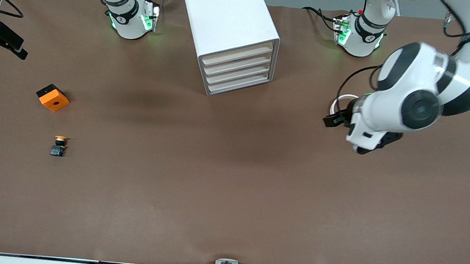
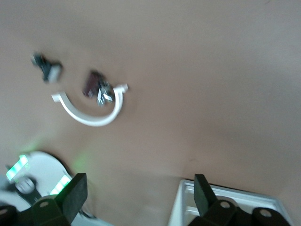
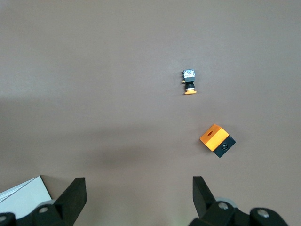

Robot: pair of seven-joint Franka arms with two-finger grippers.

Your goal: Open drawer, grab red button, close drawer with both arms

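The white drawer unit stands between the arms' bases, all of its drawers shut; corners of it show in the left wrist view and the right wrist view. The red-capped button does not show clearly. A small blurred dark-red thing lies by a white curved strip; I cannot tell what it is. My left gripper hangs over the table toward the left arm's end, open and empty. My right gripper is open and empty, high over the table, at the left edge of the front view.
An orange-yellow-capped button and an orange cube with a hole lie toward the right arm's end. A small dark part lies near the curved strip. The left arm's base glows green.
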